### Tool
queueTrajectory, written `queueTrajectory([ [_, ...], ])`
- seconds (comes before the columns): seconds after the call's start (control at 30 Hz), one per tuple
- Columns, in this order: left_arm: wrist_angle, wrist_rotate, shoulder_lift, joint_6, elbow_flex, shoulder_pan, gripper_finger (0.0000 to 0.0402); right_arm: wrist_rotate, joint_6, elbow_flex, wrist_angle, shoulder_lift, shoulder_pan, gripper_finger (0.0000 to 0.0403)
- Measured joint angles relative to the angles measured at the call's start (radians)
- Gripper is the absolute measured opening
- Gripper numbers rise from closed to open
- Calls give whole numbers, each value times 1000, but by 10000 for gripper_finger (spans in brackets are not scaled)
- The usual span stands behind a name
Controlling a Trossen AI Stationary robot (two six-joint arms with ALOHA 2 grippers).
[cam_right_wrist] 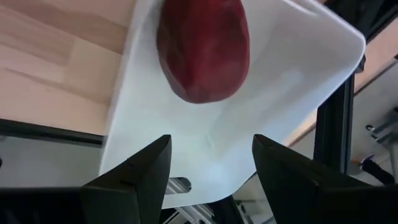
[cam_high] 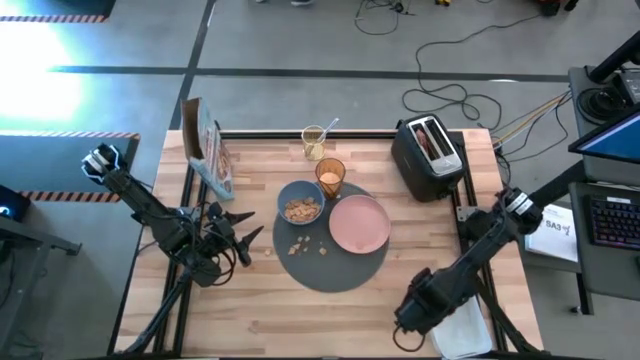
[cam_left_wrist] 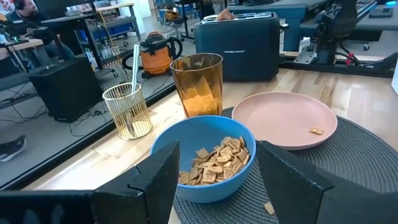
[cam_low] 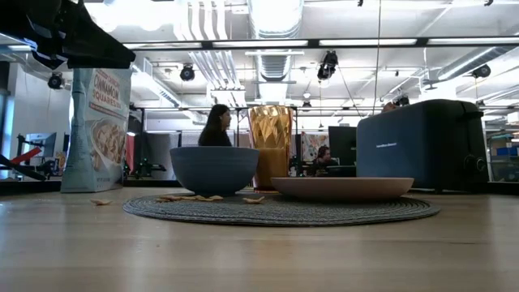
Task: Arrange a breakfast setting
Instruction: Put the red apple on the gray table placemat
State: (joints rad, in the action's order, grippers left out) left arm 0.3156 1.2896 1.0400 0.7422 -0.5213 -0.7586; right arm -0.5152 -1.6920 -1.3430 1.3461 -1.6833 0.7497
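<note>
On the pale wooden surface [cam_high: 250,300], the right tool [cam_right_wrist: 208,177] hangs, fingers apart, over a red apple [cam_right_wrist: 202,50] in a white rectangular tray [cam_right_wrist: 298,93]; the left tool [cam_left_wrist: 214,180], fingers apart, faces a small blue bowl [cam_left_wrist: 205,162].

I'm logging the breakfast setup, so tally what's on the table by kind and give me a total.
Tableware: 4 – blue bowl, pink plate, amber tumbler, wire cup
Food: 2 – cereal box, red apple
Mat: 1 – grey mat
Toaster: 1 – black toaster
Tray: 1 – white tray
Total: 9
</note>
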Motion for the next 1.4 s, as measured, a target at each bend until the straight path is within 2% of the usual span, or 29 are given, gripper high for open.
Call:
queueTrajectory([
  [0.27, 0, 0, 1, 0, 0, 0, 200, 128, -102, 31, -26, 0, 40, 217],
  [0.5, -1, -20, 1, 7, 0, 0, 200, 125, -93, 114, -85, 4, 41, 217],
  [1.03, -3, -32, 1, 11, 0, 0, 200, 113, 40, 271, -229, 19, 40, 217],
  [1.4, -10, -32, 1, 11, 0, 0, 200, 144, 81, 353, -304, 18, 41, 217],
])
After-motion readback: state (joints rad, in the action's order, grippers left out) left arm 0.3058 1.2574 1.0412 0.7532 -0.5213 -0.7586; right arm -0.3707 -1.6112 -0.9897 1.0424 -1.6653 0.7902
